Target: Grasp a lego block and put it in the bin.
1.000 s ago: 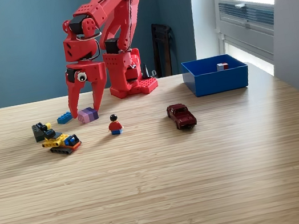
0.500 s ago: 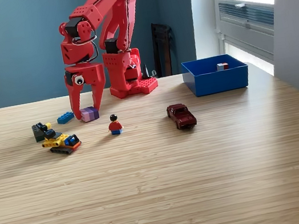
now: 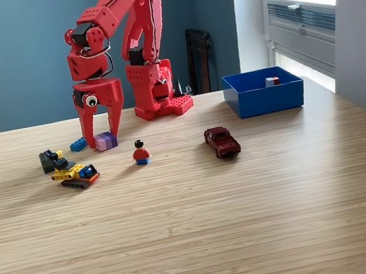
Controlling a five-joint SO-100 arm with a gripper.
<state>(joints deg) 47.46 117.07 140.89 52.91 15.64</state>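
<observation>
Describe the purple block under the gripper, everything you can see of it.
The purple block is a small, boxy lego-like piece, lilac with a paler pink side toward the exterior view's left, plastic by its look. It seems to sit flat on the wooden table, between the fingers of the red gripper, which point down around it. The fingers appear to touch it. A blue brick lies close beside it.

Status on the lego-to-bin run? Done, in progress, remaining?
Done: one small red-and-white block sits in the low bright blue plastic bin. In hand: the red gripper straddles the pink-purple block on the table, fingers apparently closed on it, nothing lifted. Left: lift, carry to the bin; the small blue brick waits beside.
</observation>
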